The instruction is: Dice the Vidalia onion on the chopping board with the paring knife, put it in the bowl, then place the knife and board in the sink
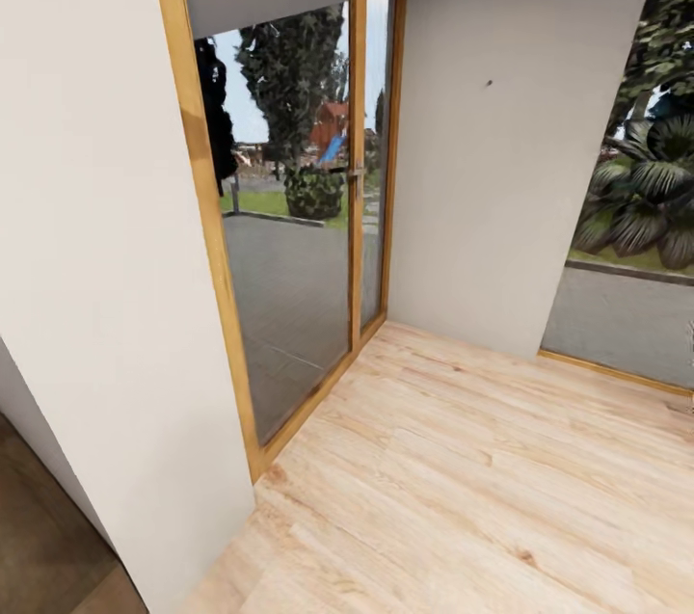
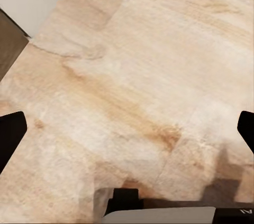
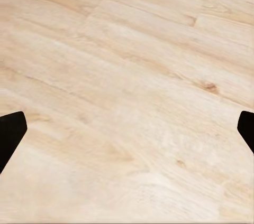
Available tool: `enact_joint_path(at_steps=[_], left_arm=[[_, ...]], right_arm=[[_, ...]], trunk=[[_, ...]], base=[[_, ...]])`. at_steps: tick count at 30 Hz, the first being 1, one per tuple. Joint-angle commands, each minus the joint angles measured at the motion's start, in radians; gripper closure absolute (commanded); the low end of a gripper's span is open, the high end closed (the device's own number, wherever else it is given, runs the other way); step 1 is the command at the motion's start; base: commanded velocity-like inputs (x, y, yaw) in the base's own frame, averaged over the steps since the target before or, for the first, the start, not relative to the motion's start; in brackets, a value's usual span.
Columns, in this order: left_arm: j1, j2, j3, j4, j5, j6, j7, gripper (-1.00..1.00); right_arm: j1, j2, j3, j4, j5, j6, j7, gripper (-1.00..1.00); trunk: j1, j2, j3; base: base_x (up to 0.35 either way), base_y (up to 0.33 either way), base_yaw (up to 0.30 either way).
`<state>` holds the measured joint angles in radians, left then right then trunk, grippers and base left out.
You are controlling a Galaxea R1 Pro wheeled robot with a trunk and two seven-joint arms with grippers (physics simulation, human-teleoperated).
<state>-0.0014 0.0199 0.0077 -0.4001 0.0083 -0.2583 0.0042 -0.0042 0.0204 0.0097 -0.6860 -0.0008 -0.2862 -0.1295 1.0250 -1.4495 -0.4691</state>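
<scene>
Pale wood floor (image 1: 463, 479) lies under the left gripper (image 2: 127, 129) and right gripper (image 3: 127, 129), both spread wide, empty.

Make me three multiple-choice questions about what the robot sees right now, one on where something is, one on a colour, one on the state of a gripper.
1. Where does the glass door stand in the head view?
A. left of the white wall
B. right of the white wall
C. behind the robot

2. What colour is the door frame?
A. black
B. light wood
C. blue

3. How is the right gripper?
A. shut on a knife
B. shut, empty
C. open, empty

Answers: 1 A, the white wall lies to its right. 2 B, the frame is honey-toned wood. 3 C, fingertips sit far apart over bare floor.
</scene>
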Motion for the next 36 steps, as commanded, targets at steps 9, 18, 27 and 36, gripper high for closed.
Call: enact_joint_path(at_steps=[9,18,27,36], left_arm=[[0.0,-0.003,0.0,0.009,0.001,-0.002,-0.001,-1.0],[0.0,-0.005,-0.001,0.015,-0.001,-0.002,-0.001,-1.0],[0.0,-0.005,-0.001,0.015,0.0,-0.002,-0.001,-1.0],[0.0,-0.005,-0.002,0.015,0.0,-0.002,-0.001,-1.0]], right_arm=[[0.0,-0.003,0.001,0.002,-0.001,-0.002,-0.005,-1.0],[0.0,-0.005,0.0,0.002,-0.001,-0.003,-0.005,-1.0],[0.0,-0.004,0.0,0.004,-0.001,-0.004,-0.005,-1.0],[0.0,-0.004,0.0,0.019,-0.002,-0.005,-0.006,-1.0]], trunk=[[0.0,0.0,0.004],[0.0,0.0,0.01],[0.0,0.0,0.018],[0.0,0.0,0.027]], base=[[0.0,-0.269,-0.193],[0.0,-0.318,-0.248],[0.0,-0.319,-0.249],[0.0,-0.321,-0.248]])
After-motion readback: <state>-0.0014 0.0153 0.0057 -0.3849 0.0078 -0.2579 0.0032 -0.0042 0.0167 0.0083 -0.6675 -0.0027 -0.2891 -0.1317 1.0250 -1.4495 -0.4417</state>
